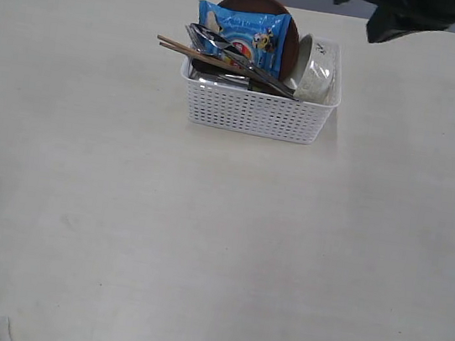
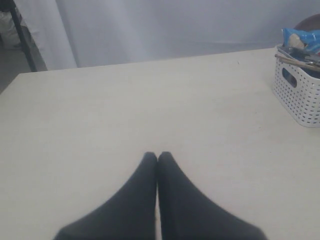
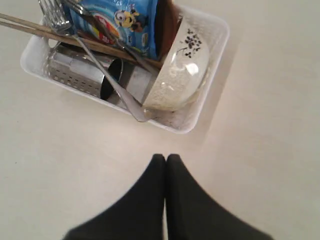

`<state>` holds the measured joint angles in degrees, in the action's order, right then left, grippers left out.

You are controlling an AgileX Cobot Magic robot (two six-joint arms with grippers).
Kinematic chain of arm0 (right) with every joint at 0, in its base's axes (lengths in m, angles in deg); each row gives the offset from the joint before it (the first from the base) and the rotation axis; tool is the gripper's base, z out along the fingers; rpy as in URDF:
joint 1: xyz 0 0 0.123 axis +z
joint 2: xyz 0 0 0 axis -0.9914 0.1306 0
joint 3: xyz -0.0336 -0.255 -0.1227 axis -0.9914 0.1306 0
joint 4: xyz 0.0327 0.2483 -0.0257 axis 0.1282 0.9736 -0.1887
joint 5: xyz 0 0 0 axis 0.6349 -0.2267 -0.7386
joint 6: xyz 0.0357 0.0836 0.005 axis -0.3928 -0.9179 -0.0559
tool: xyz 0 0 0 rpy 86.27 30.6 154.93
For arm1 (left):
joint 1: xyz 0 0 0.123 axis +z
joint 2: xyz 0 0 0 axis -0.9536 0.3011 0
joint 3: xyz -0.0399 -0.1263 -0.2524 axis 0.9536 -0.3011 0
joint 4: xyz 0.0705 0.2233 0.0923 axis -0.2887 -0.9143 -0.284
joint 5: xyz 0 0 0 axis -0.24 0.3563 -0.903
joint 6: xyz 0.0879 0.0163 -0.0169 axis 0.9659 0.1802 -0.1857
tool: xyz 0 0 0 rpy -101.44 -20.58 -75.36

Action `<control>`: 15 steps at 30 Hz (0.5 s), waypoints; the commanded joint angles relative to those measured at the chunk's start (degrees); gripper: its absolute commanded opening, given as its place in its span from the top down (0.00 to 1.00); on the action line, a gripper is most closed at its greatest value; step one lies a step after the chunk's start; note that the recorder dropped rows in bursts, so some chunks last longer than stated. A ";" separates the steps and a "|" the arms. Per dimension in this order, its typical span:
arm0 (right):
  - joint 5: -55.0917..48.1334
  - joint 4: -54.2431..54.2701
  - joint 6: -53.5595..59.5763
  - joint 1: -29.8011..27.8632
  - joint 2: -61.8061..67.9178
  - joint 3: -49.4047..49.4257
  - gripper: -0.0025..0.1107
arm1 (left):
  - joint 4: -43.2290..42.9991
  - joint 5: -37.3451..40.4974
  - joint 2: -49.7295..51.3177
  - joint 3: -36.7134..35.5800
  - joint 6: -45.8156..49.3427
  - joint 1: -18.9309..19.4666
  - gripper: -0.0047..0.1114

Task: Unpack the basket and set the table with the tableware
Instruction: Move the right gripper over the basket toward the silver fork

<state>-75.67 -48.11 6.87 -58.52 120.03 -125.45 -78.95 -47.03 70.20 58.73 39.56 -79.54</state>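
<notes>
Pale cream worktop (image 1: 198,260) lies in front. Farther back, toward 12 o'clock, sits the white basket (image 1: 257,111), its long side running from 9 to 3. The bowl (image 1: 316,68) stands on edge at the 3 o'clock end, and the chopsticks (image 1: 177,46) poke out toward 9. The right gripper (image 3: 166,157), clenched on nothing, hangs near the bowl end. The left gripper (image 2: 157,156), clenched too, is well apart, so the right arm looks best placed to reach in.

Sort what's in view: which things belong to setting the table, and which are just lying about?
For the job: white basket, floral bowl, steel cup, wooden chopsticks, steel fork, brown plate, table.
Lying about: blue snack packet.
</notes>
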 commanded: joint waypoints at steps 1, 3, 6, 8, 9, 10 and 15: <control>-3.44 6.08 6.14 0.36 5.72 -6.04 0.98 | -0.18 -0.03 -0.11 -0.13 -0.13 -0.29 0.96; -3.72 8.60 11.77 0.36 7.42 -7.97 0.98 | -0.18 -0.03 -0.11 -0.13 -0.13 -0.29 0.96; -4.08 11.94 17.52 0.36 10.20 -12.07 0.98 | -0.18 -0.03 -0.11 -0.13 -0.13 -0.29 0.96; -5.49 13.44 19.56 0.36 12.61 -15.33 0.98 | -0.18 -0.03 -0.11 -0.13 -0.13 -0.29 0.96; -6.65 14.53 20.63 0.36 14.21 -17.36 0.98 | -0.18 -0.03 -0.11 -0.13 -0.13 -0.29 0.96; -8.05 15.66 21.80 0.48 15.92 -19.51 0.98 | -0.18 -0.03 -0.11 -0.13 -0.13 -0.29 0.96; -14.92 17.22 25.78 0.93 24.85 -29.19 0.98 | -0.18 -0.03 -0.11 -0.13 -0.13 -0.29 0.96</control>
<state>-86.82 -31.68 30.30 -57.91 140.82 -150.76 -78.95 -47.03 70.20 58.73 39.56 -79.54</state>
